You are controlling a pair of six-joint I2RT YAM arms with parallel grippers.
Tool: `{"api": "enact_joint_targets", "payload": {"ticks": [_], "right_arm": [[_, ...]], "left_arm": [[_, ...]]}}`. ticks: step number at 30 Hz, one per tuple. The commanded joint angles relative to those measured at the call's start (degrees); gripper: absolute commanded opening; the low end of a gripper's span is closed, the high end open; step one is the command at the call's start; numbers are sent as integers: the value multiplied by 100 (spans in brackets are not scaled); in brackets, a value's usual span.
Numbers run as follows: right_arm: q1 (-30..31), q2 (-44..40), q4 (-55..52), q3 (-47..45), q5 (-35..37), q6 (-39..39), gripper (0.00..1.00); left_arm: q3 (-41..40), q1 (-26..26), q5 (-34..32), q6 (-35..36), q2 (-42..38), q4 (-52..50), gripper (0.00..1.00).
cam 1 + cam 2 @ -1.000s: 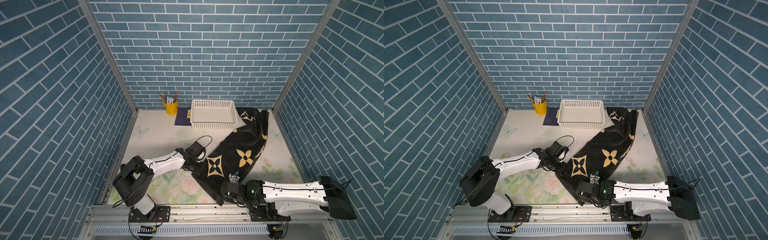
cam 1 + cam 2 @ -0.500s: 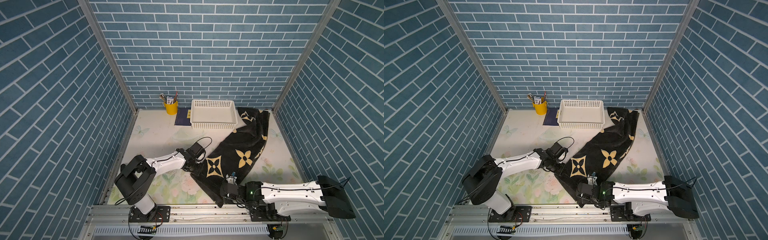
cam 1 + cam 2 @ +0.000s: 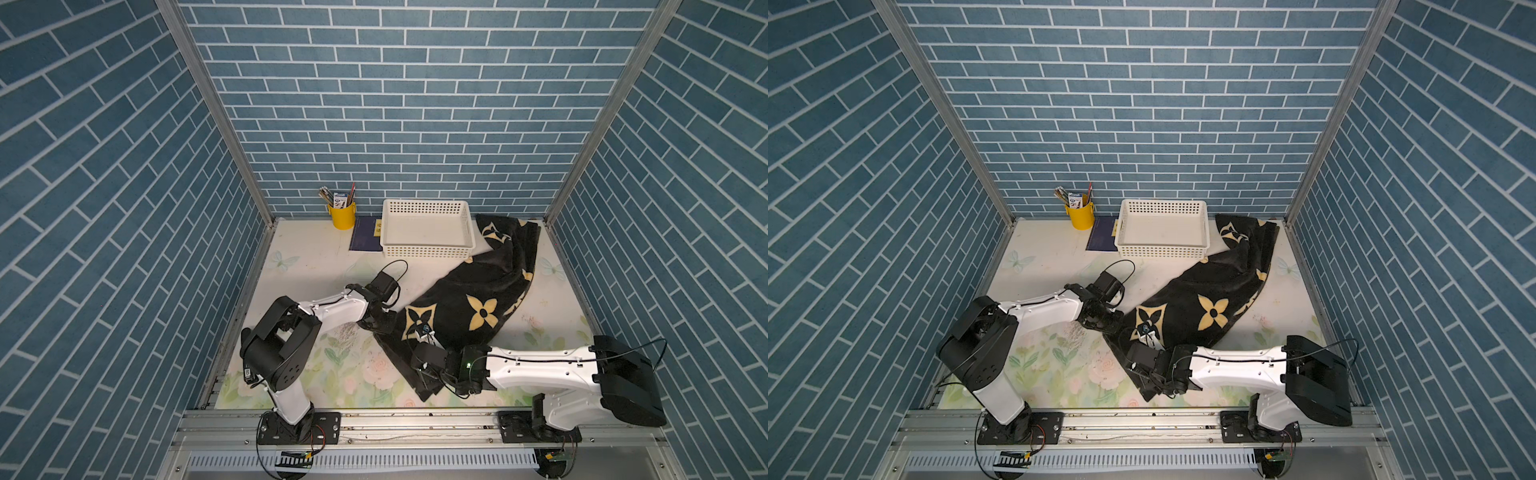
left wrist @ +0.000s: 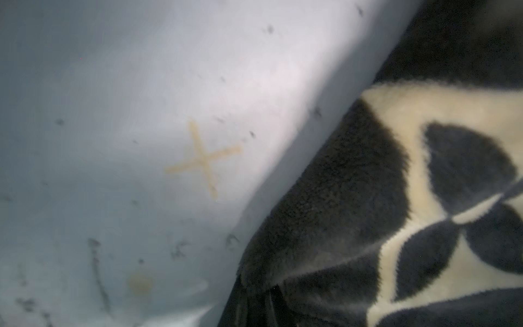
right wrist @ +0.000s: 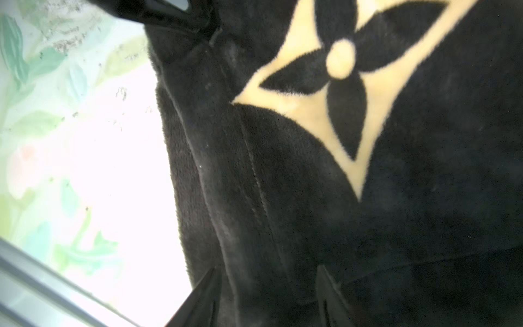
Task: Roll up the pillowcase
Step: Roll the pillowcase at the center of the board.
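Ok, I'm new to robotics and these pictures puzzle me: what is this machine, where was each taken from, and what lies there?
Two white robot arms are mounted at the front of a floral table. Two pictures look down from overhead; the two close-ups come from cameras on the arms' wrists. A black plush pillowcase with cream flowers lies spread out, its far end beside a white basket; a yellow pen cup and a dark blue booklet sit at the back. The left end effector is at the pillowcase's near edge; whether it grips is unclear. The right end effector has its jaws apart over that edge, holding nothing.
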Motion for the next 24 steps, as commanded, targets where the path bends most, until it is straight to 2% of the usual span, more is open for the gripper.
{"api": "enact_joint_targets", "payload": {"ticks": [1, 3, 4, 6, 8, 9, 10, 19, 24], "right_arm": [[9, 317, 867, 85, 314, -1349, 66], [13, 620, 1091, 231, 332, -1728, 68], [14, 784, 1166, 327, 333, -1854, 68], [28, 1071, 1243, 556, 319, -2071, 68], [82, 1299, 1250, 772, 428, -2181, 67], [104, 1375, 1282, 832, 472, -2231, 67], [135, 1438, 1320, 881, 537, -2287, 66], [385, 1992, 1368, 1019, 778, -2601, 63], [378, 2200, 1302, 1007, 1031, -2557, 61]], "left_arm": [[121, 302, -66, 168, 278, -16, 17], [192, 468, 98, 187, 306, 32, 19], [226, 559, 207, 198, 287, 67, 26], [313, 705, 361, 185, 200, 29, 49], [385, 863, 560, 129, -7, -6, 64], [410, 934, 615, 87, -123, -26, 77], [439, 1022, 669, 43, -244, -51, 80], [252, 1642, 1081, -266, -1021, -66, 83], [120, 1721, 1116, -294, -1271, -72, 83]]}}
